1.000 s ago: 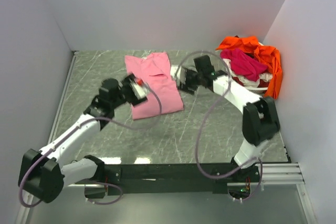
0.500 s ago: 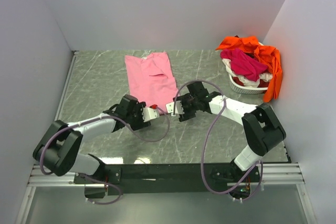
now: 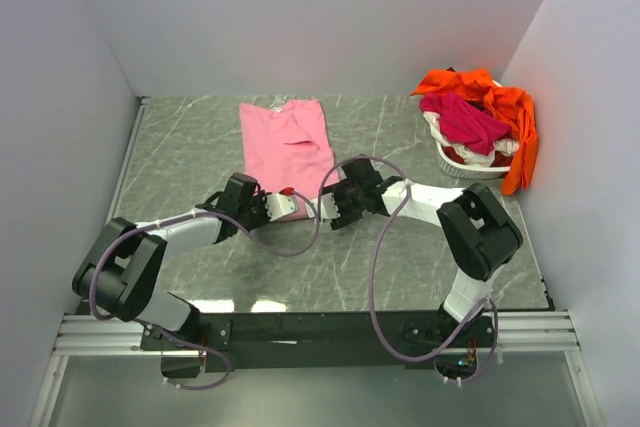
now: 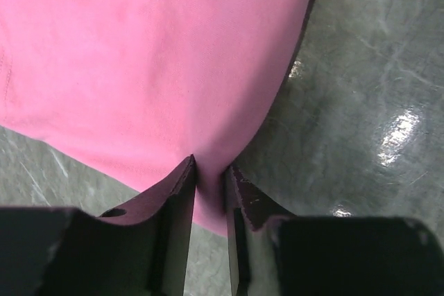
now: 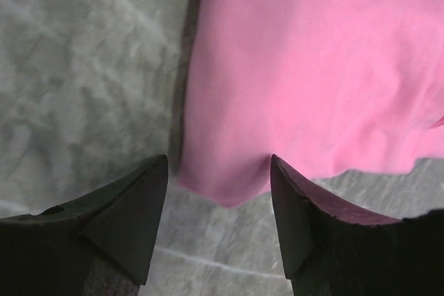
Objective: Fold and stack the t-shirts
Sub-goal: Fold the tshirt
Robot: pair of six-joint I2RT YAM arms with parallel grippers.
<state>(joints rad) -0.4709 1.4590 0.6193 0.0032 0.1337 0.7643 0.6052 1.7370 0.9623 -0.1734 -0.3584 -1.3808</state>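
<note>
Light pink t-shirt (image 3: 288, 152) lying on the marbled surface (image 3: 420, 257), its long axis running away from the arms. The left claw (image 4: 210, 171) is clamped together on the shirt's near hem. The right claw (image 5: 218, 171), fingers apart, straddles the hem's other near corner. Magenta t-shirt (image 3: 465, 119) and orange t-shirt (image 3: 515, 112) are heaped on the white basket (image 3: 462, 165), far right.

Wrist views crop the pink shirt (image 4: 139, 67); heaped shirts (image 3: 470, 119) mostly hide the basket (image 3: 462, 167).
</note>
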